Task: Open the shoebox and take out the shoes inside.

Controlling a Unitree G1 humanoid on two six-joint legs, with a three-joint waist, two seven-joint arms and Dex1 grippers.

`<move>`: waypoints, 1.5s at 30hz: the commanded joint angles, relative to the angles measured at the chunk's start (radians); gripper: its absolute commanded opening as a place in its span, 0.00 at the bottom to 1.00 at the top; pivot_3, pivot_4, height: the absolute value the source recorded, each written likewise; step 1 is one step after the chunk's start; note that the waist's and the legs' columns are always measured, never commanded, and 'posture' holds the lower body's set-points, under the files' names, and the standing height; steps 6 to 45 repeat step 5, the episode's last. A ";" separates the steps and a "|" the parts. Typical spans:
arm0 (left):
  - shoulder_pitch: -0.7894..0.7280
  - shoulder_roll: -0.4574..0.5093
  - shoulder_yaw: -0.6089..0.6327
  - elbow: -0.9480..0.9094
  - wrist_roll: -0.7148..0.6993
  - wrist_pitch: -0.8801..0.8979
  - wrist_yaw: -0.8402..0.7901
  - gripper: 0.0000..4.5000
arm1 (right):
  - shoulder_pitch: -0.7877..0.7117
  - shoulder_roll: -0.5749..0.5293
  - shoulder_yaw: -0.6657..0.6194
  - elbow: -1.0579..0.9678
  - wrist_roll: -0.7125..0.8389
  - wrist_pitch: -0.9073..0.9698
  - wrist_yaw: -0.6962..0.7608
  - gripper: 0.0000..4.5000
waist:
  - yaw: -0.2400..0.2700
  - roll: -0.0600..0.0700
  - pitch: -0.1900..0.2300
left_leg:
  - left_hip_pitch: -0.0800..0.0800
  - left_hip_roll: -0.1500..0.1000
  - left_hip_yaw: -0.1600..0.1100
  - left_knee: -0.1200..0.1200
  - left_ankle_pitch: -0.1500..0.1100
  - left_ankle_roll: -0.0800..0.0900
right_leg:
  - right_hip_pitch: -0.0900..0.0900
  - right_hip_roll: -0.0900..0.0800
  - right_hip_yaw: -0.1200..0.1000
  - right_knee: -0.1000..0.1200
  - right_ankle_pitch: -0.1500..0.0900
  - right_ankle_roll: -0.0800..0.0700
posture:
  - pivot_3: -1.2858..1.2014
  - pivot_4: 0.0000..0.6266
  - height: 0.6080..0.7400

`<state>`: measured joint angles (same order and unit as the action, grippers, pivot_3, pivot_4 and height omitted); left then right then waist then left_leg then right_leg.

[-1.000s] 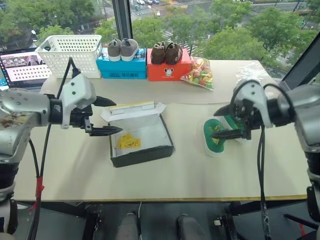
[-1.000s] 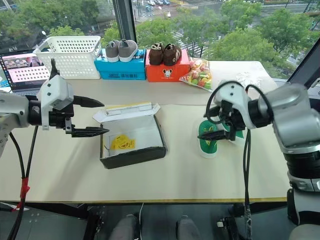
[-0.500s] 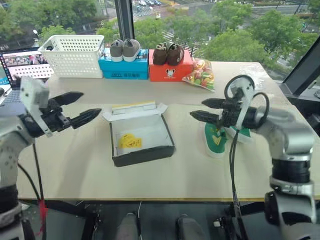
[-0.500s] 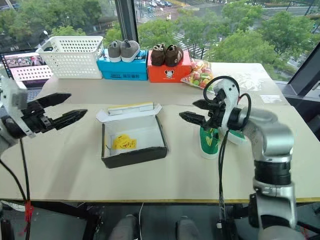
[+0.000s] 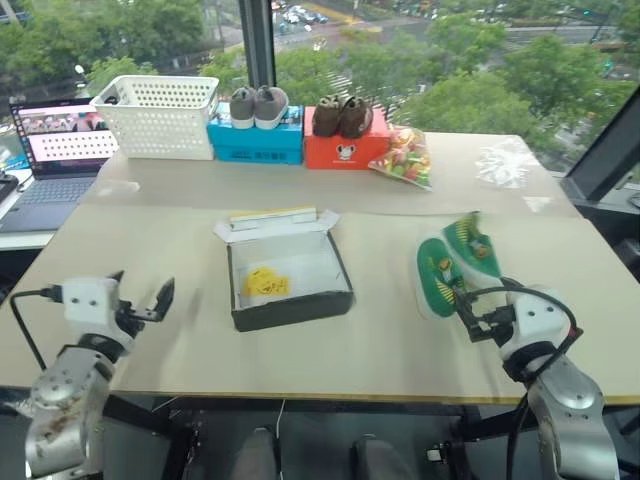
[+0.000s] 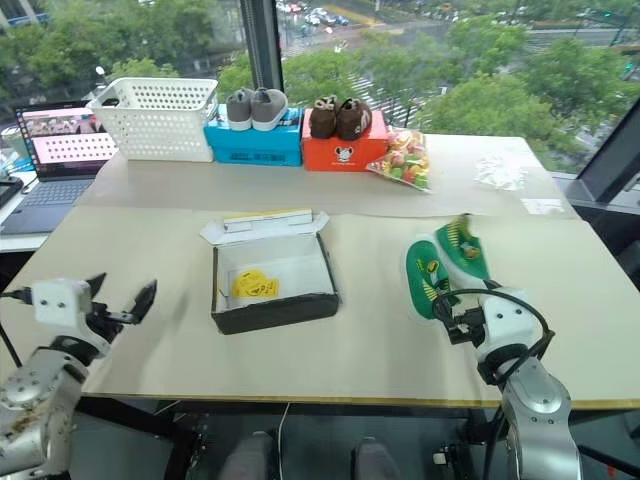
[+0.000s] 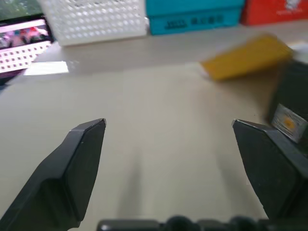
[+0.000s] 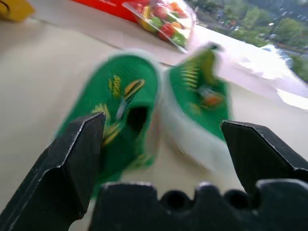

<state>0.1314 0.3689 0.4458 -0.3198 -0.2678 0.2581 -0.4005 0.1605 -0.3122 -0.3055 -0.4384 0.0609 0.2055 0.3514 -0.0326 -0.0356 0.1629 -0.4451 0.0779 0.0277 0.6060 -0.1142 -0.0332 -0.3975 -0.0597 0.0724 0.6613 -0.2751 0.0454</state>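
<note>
The shoebox (image 5: 290, 280) sits open mid-table, black-walled and white inside, its yellow lid (image 5: 272, 216) folded back behind it; a yellow paper scrap (image 5: 265, 282) lies on its floor. The shoes (image 5: 455, 265), small and green with yellow details and white soles, lie side by side on the table well to the box's right. The blue box (image 5: 256, 140) carries writing too small to read; the red-orange box (image 5: 343, 150) shows a small cartoon logo. Left gripper (image 5: 140, 295) and right gripper (image 8: 163, 139) both hover empty near the table's front edge, fingers spread wide.

Three shoeboxes (image 5: 288, 272), six shoes (image 5: 455, 262), one basket (image 5: 158, 116), one laptop (image 5: 58, 160)
</note>
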 commanded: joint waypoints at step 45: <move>0.152 -0.090 -0.099 -0.031 0.049 -0.137 0.016 1.00 | 0.022 0.061 0.028 0.064 -0.002 -0.110 -0.062 1.00 | -0.019 0.001 -0.002 | 0.006 0.003 0.001 0.000 -0.001 -0.001 | 0.002 -0.001 -0.001 -0.006 0.000 -0.001 | 0.52 0.24 1.00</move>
